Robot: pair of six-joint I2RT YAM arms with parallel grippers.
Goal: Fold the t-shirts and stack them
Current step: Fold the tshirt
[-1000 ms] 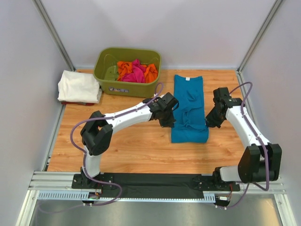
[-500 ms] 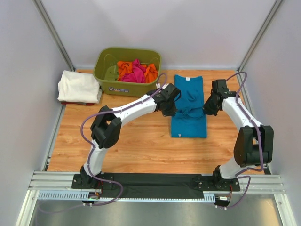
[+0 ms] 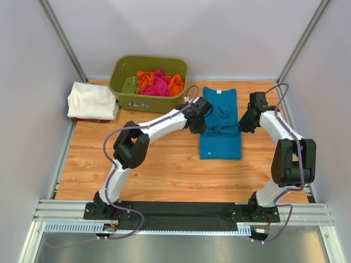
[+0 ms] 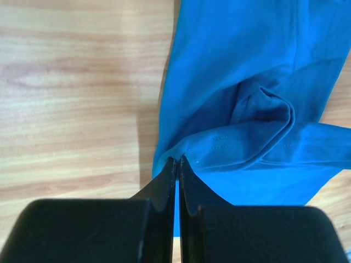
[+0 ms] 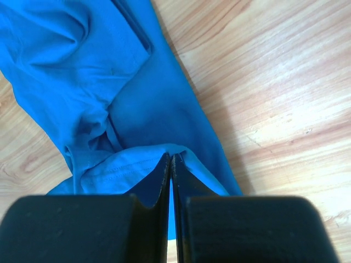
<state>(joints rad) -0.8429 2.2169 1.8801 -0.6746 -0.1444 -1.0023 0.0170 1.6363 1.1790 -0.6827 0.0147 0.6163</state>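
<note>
The teal-blue t-shirt [image 3: 220,123] lies lengthwise on the wooden table, its near end lifted and doubled back over its middle. My left gripper [image 3: 202,127] is shut on the left corner of that hem [image 4: 219,148]. My right gripper [image 3: 242,126] is shut on the right corner [image 5: 126,164]. Both hold the hem a little above the lower cloth. A folded white t-shirt [image 3: 92,101] lies at the far left. Pink and orange t-shirts [image 3: 159,83] are bunched in the tub.
The olive-green plastic tub [image 3: 122,94] stands at the back, left of the blue shirt. Something red [image 3: 88,119] shows under the white shirt. Side walls close in the table; a black rail [image 3: 181,211] runs along the near edge.
Both grippers have carried the shirt's near hem away from me, toward the collar. The fold now sits farther back and the visible shirt is shorter.
</note>
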